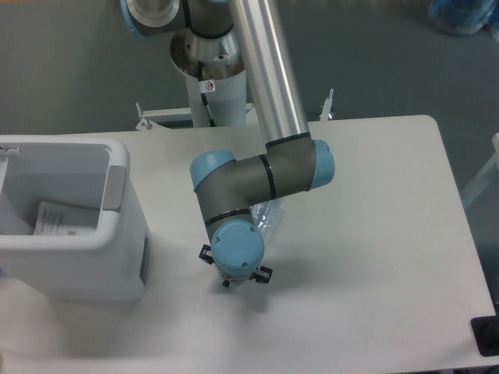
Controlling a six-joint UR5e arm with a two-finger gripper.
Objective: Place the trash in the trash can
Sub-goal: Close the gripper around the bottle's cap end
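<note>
The trash can (pixel 117 226) stands at the table's left edge. A flat white packet (pixel 56 220) with a printed label lies inside it. A crushed clear plastic bottle (pixel 265 213) shows just right of my wrist joints, mostly hidden by the arm. My gripper (pixel 232 279) points down at the table under the blue wrist cap. Only small black parts of it stick out on either side, and its fingers are hidden. Whether it touches the bottle cannot be told.
The arm's white base column (pixel 214 101) rises behind the table's far edge. The silver upper arm (pixel 269 70) slants over the table's middle. A blue bundle (pixel 464 15) lies on the floor at the top right.
</note>
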